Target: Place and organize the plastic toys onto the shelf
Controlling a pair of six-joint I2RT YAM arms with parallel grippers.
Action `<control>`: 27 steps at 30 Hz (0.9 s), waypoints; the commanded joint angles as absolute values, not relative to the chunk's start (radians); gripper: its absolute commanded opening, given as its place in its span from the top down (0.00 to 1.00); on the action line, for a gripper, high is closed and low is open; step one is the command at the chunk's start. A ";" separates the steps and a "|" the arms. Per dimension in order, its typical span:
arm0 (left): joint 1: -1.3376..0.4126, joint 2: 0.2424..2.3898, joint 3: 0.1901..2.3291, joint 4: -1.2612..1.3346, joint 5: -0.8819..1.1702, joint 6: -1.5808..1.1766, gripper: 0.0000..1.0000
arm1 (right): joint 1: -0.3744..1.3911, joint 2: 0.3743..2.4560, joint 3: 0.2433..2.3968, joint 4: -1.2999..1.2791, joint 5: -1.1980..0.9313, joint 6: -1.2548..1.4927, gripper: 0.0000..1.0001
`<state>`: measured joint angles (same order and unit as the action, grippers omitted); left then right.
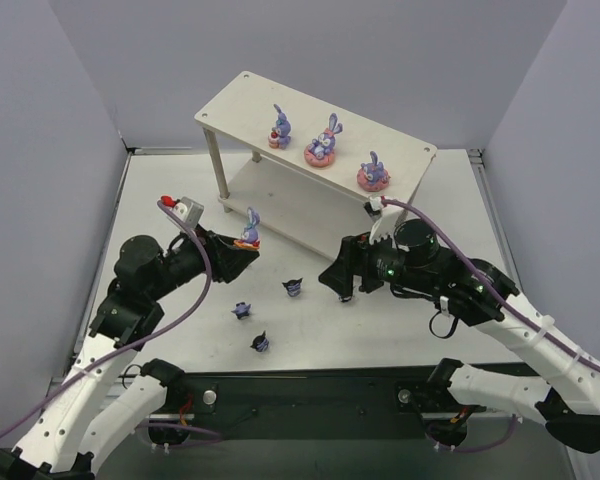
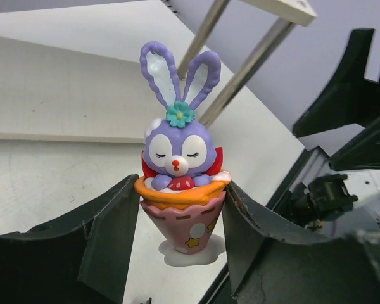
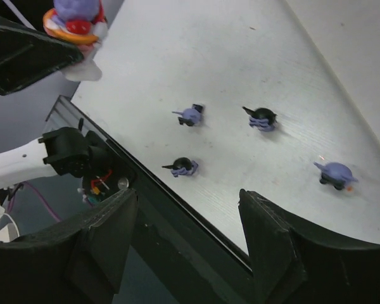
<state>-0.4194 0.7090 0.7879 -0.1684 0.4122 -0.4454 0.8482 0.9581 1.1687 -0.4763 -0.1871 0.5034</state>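
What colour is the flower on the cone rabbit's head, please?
Teal flower, yellow centre; clearest in the left wrist view.

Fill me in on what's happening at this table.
The left claw is closed around a purple rabbit held above the table near the shelf. Three other rabbits already sit on the shelf's top board. The right claw hangs open over four small blue figures on the table.

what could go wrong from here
The left gripper pinches the cone-based rabbit at its wide orange rim. The cone tapers below, so it may slip or tilt while carried.
Three rabbits already stand on the shelf top, and adding a fourth could knock one.
The open right gripper hangs near the small blue figures and might scatter them.
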 commanded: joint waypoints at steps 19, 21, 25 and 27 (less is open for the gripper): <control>-0.430 0.664 0.960 -0.267 0.733 -0.414 1.00 | 1.080 1.238 1.388 0.029 -0.052 0.466 0.40; -0.430 0.661 0.948 -0.253 0.732 -0.419 1.00 | 1.088 1.252 1.394 0.051 -0.052 0.459 0.41; -0.430 0.660 0.943 -0.252 0.724 -0.422 1.00 | 1.112 1.288 1.422 0.052 -0.046 0.434 0.44; -0.430 0.664 0.945 -0.253 0.719 -0.420 1.00 | 1.114 1.298 1.433 0.055 -0.038 0.431 0.44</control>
<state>-0.4240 0.6754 0.9310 -0.3111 0.6933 -0.4141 1.1023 1.2789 1.3769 -0.0315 -0.0666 0.4622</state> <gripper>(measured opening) 0.603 0.562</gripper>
